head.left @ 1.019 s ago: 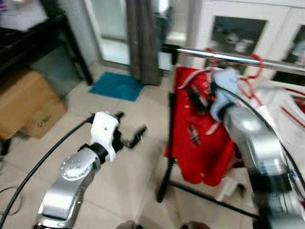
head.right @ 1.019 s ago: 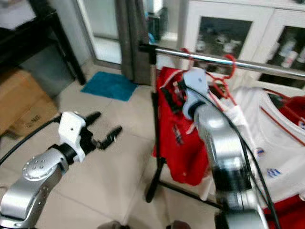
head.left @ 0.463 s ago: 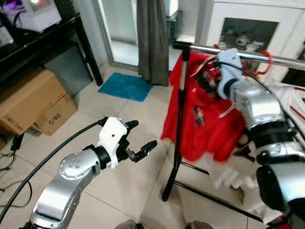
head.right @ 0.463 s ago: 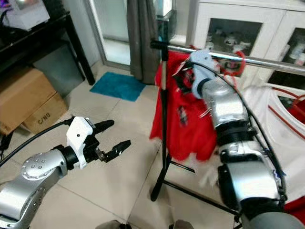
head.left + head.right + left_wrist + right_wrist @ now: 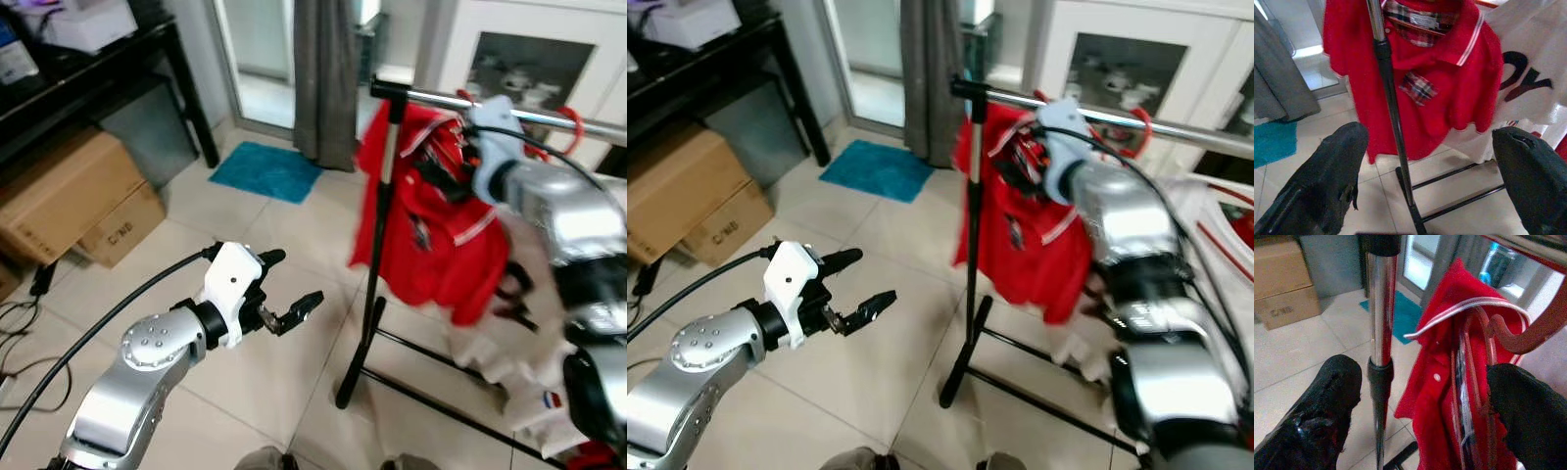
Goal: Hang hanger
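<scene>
Nearest, the left gripper (image 5: 289,294) is hovering over the beige tiled floor (image 5: 245,372), its two black fingers spread wide, gripping nothing. In the left wrist view it is pointing at the chrome-and-black upright pole of the clothes rack (image 5: 1391,112), with the red polo shirt with white-striped collar (image 5: 1415,73) hanging behind the pole and a white printed T-shirt (image 5: 1528,73) beside the red one.

Further out, the right gripper (image 5: 1024,162) is reaching up beside the pole, just under the horizontal chrome rail (image 5: 1176,129). Its fingers (image 5: 1327,401) are spread apart in the right wrist view, with the pole and the shirt's collar lying between them; not clamping anything. The red plastic hanger (image 5: 1542,328) carrying the red shirt is already hooked over the rail, next to the right fingertip.

Past the rack: brown cardboard boxes (image 5: 69,196) under a black shelf unit (image 5: 108,88), a teal floor mat (image 5: 265,171), a grey curtain (image 5: 328,78), and a white glass-door cabinet (image 5: 539,59).
</scene>
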